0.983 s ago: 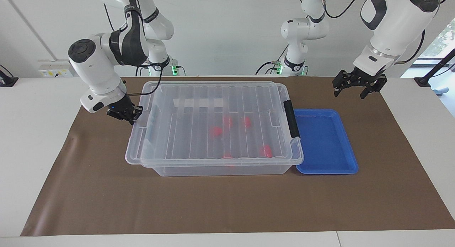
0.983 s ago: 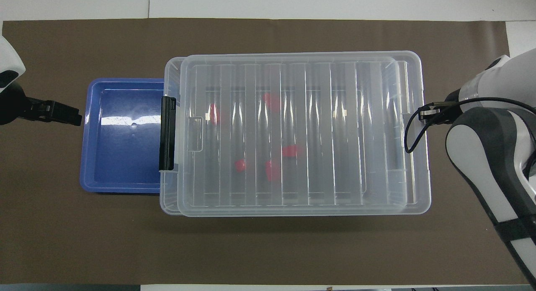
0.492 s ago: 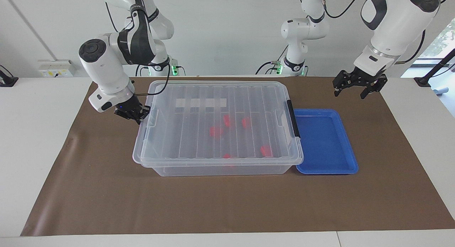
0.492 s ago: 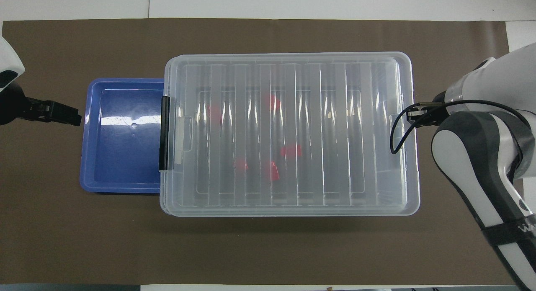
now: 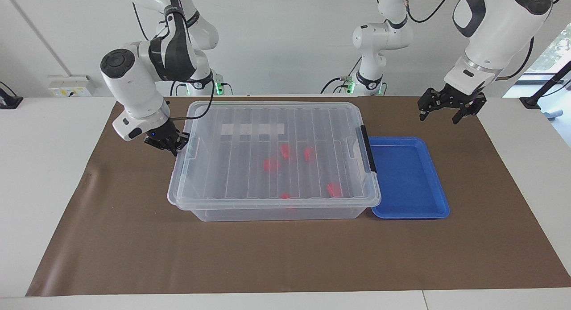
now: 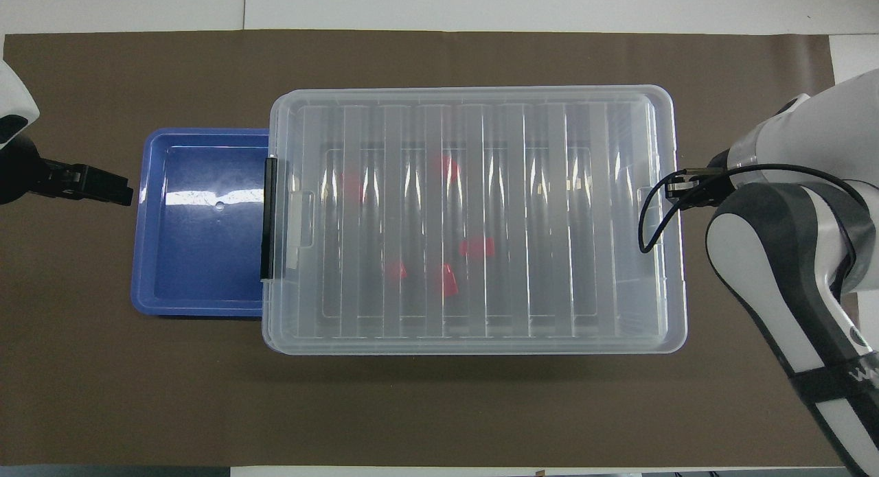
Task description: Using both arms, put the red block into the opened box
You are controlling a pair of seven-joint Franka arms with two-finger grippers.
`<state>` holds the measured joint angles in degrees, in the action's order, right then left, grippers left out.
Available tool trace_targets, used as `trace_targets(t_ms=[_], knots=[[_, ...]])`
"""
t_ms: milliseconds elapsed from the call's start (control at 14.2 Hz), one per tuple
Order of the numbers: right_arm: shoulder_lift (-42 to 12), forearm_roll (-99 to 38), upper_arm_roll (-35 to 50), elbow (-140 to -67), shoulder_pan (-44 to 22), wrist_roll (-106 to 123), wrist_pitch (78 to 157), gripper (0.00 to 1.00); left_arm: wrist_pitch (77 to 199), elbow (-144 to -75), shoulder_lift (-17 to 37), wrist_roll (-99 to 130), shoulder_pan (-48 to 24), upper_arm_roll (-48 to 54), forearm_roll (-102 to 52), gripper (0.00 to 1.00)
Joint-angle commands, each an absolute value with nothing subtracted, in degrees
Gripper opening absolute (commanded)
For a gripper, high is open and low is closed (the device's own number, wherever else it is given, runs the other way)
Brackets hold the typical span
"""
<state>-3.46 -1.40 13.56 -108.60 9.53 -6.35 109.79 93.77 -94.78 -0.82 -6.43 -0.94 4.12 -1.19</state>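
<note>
The clear box (image 5: 267, 212) stands mid-mat with its ribbed lid (image 5: 250, 118) lying squarely on it, black latch (image 5: 368, 149) at the left arm's end. Several red blocks (image 5: 271, 164) (image 6: 477, 247) lie inside, seen through the lid. My right gripper (image 5: 168, 142) is shut, its tips against the lid's end tab at the right arm's end; in the overhead view it shows at the arm's tip. My left gripper (image 5: 448, 113) (image 6: 117, 187) hangs open with nothing in it, over the mat beside the blue tray, and waits.
A shallow blue tray (image 5: 408, 176) (image 6: 199, 285) with nothing in it sits against the box's latch end. A brown mat (image 5: 267, 256) covers the table. The right arm's elbow (image 6: 776, 257) overhangs the mat at its end of the box.
The lid slid toward the left arm's end with the right gripper and now sits square on the box. Over the last half second it barely shifted. The left arm stayed put.
</note>
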Motion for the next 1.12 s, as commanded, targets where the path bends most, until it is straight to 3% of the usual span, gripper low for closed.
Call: trace_targets(t_ms=[0,70,140,211,562,1054], knots=[[-3.78,-1.32,13.71,-101.72,10.72,-7.56,101.81,0.00,93.60,-94.66,-1.23,-6.86,-0.44,4.31,-0.88,1.00],[-3.87,-1.32,13.71,-99.60,11.85,-7.38,99.52,0.19,94.04,-94.66,-1.23,-6.86,-0.44,4.31,-0.88,1.00],[-3.35,-1.41,13.80,-98.01,12.74,-6.95,97.40,0.70,93.96,-94.66,-1.23,-6.86,-0.44,4.31,-0.88,1.00],[-2.73,-1.41,13.80,-96.34,12.83,-6.77,95.73,1.00,93.87,-94.66,-1.23,-6.86,-0.44,4.31,-0.88,1.00],[-2.02,-1.14,13.71,-85.35,12.57,-6.77,84.48,1.00,93.87,-94.66,-1.23,-6.86,-0.44,4.31,-0.88,1.00],[0.53,-1.14,13.98,-87.80,12.22,-6.85,82.18,1.00,93.87,-94.66,-1.23,-6.86,-0.44,4.31,-0.88,1.00]])
